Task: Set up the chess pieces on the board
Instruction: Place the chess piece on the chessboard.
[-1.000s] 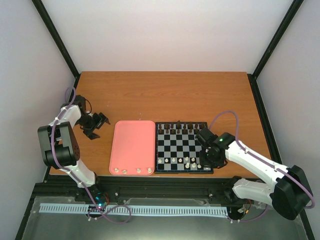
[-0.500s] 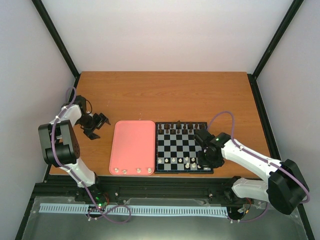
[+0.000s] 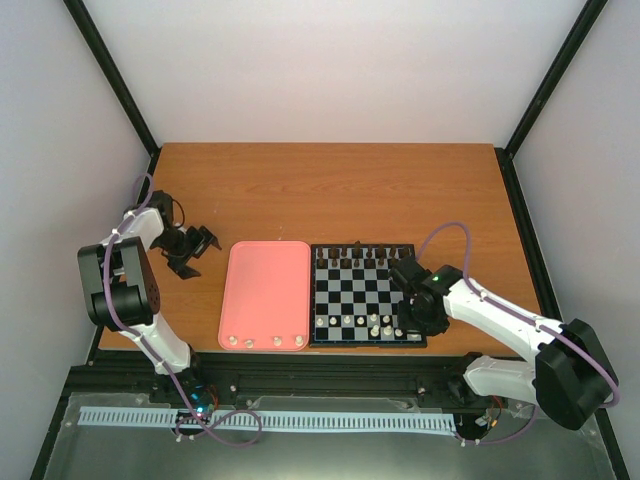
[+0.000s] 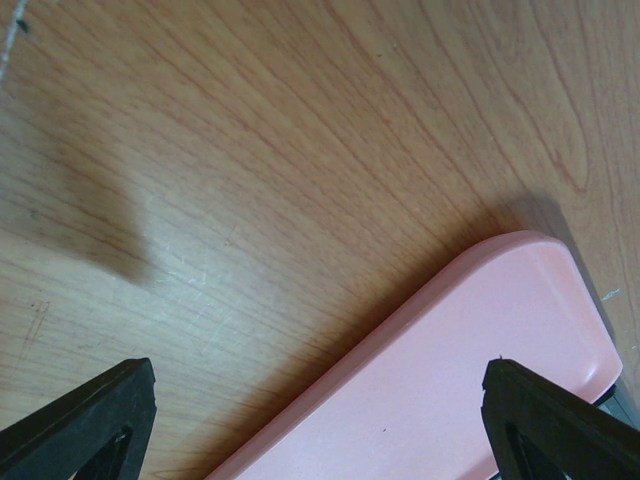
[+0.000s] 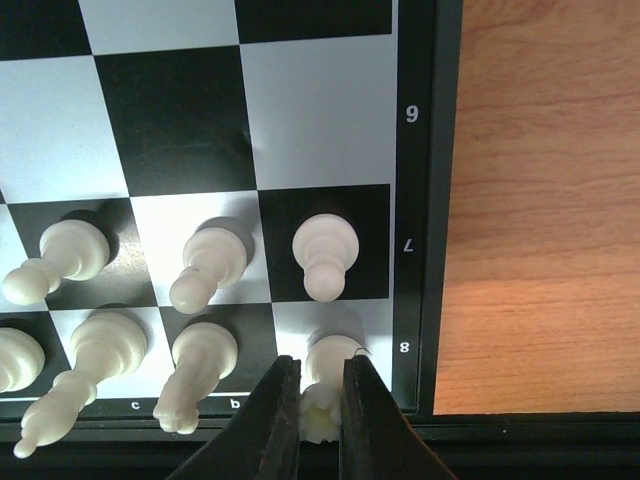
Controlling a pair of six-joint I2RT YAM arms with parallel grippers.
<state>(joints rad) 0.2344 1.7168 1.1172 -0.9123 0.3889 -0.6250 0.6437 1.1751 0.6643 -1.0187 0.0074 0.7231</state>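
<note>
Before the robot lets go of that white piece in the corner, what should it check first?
1. Grip: right end effector shut on the white piece: ok.
2. Place: white piece over the corner square of the board: ok.
3. Standing flat on that square: cannot tell.
4. Apart from the pawn in front: ok.
5. Other arm: left end effector open, away from the board: ok.
6. Nothing left on the pink tray: not ok, four pieces sit there.
</note>
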